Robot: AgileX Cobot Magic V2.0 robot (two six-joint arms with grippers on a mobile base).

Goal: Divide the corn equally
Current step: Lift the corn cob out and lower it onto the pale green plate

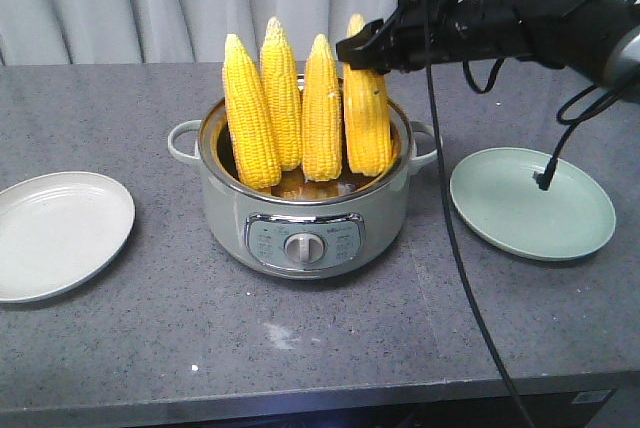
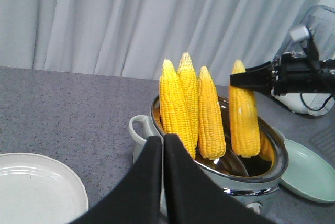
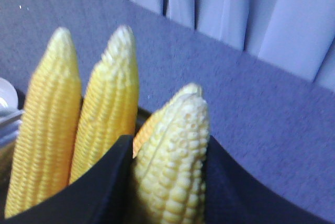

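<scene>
The right gripper (image 1: 362, 48) pinches the rightmost cob (image 1: 367, 123) in the electric pot (image 1: 300, 218) near its tip. It should lift straight up, clearing the pot's rim. The left gripper (image 2: 163, 139) has its jaws pressed together.

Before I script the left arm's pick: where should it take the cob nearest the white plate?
Grip the leftmost cob on its upper half, below the pale tip, from the white plate side: it stands tip-up in the pot, a neighbour crowds its other side, and the right tool holds the rightmost cob.
</scene>
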